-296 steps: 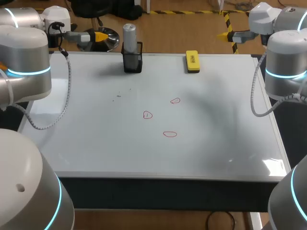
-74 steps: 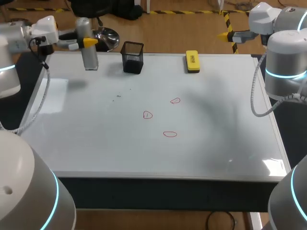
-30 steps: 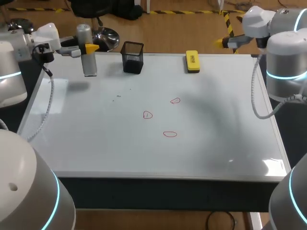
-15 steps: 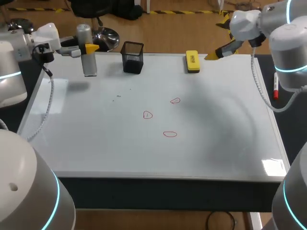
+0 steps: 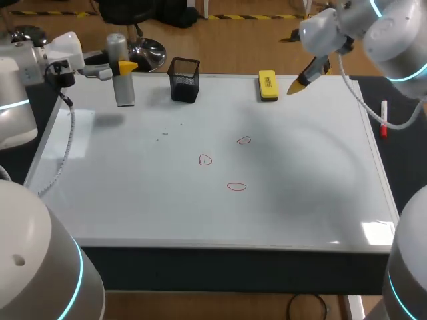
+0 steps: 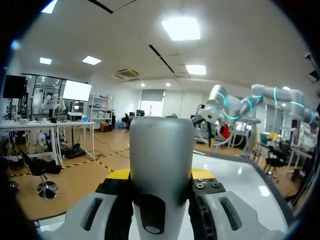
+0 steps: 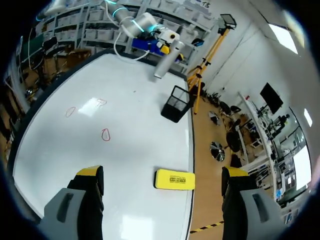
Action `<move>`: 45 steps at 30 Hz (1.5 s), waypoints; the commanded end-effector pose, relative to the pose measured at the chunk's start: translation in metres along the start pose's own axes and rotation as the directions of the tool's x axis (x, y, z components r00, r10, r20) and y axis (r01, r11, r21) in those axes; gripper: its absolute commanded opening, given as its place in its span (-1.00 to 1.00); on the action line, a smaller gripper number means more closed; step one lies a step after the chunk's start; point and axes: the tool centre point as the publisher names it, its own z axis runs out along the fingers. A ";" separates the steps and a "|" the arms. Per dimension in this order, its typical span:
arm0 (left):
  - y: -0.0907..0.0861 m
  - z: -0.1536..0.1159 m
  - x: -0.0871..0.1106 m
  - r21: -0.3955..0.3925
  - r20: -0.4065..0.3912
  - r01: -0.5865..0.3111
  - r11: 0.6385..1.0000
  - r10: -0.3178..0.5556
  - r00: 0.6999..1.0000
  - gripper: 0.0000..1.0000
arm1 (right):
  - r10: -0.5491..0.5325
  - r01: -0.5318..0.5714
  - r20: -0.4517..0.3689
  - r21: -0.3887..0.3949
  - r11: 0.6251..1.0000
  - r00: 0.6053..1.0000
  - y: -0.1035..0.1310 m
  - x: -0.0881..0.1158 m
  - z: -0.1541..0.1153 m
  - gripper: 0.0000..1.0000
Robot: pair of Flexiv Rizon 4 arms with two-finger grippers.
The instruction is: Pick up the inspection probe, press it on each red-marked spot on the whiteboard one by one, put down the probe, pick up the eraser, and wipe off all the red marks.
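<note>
The grey cylindrical probe (image 5: pixel 122 81) hangs upright over the whiteboard's (image 5: pixel 133 193) far left part, and my left gripper (image 5: pixel 121 67) is shut on its upper half. In the left wrist view the probe (image 6: pixel 161 165) fills the gap between the fingers (image 6: pixel 119 175). Three red marks (image 5: pixel 243 140) (image 5: pixel 205 159) (image 5: pixel 236 187) lie mid-board. The yellow eraser (image 5: pixel 267 85) lies flat at the far edge. My right gripper (image 5: pixel 295 61) hovers just right of it, open wide. In the right wrist view the eraser (image 7: pixel 174 179) lies below and between the spread fingers of that gripper (image 7: pixel 162 172).
A black mesh cup (image 5: pixel 184 80) stands at the far edge between the probe and the eraser, also visible as the mesh cup (image 7: pixel 177 104) beyond the eraser. A red-and-white pen (image 5: pixel 383 120) lies off the board's right side.
My right arm has swung in from the back right corner to beside the eraser, its gripper still open. The left arm has closed its gripper on the probe and lifted it from the cup.
</note>
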 end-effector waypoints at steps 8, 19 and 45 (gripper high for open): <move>-0.001 0.000 0.002 0.001 0.005 -0.002 1.000 0.002 1.000 -1.00 | -0.276 0.328 -0.360 0.093 0.940 0.891 -0.007 -0.005 0.017 1.00; -0.001 0.000 0.002 0.001 0.005 -0.002 1.000 0.002 1.000 -1.00 | -0.376 0.472 -0.510 0.069 0.879 0.774 -0.039 -0.022 0.028 1.00; -0.001 0.000 0.002 0.001 0.005 -0.002 1.000 0.002 1.000 -1.00 | -0.351 0.465 -0.506 0.114 0.878 0.787 -0.064 -0.045 0.034 1.00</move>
